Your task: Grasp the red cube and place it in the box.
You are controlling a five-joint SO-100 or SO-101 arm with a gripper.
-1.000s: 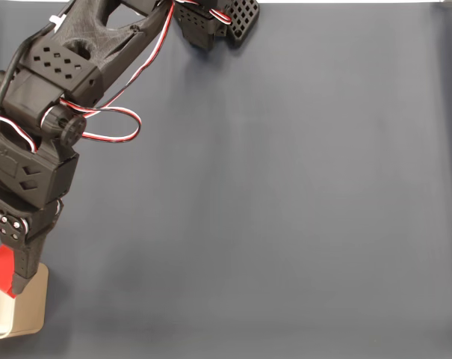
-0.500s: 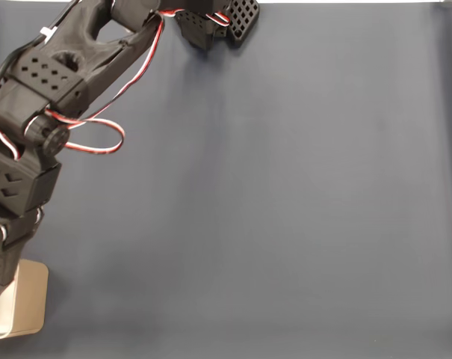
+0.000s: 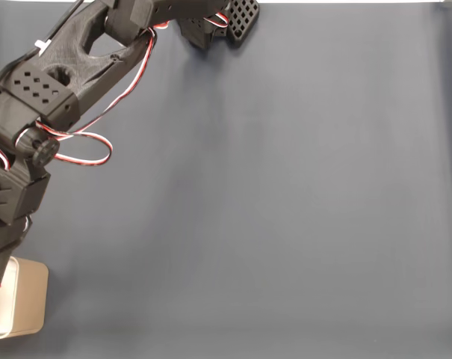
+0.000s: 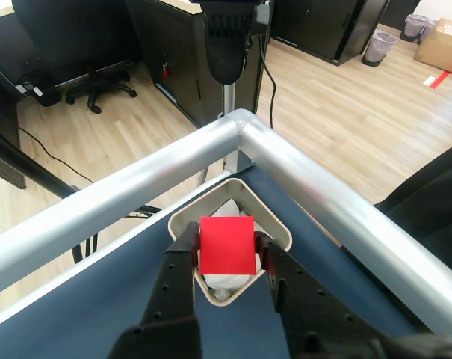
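Wrist view: the end effector (image 4: 226, 250) is clamping the red cube (image 4: 226, 244) between both black fingers (image 4: 182, 258), one against each side face. The cube is hanging directly above the open box (image 4: 274, 221), whose white inside is showing around and below it. The box is sitting at the corner of the dark blue table (image 4: 76, 310), just inside two silver rails (image 4: 240, 138) meeting there.

Fixed view: the black arm (image 3: 39, 112) is reaching down the left edge, its lower end overlapping the box (image 3: 28, 299) at bottom left. Red-and-white wires (image 3: 84, 142) are looping off the arm.
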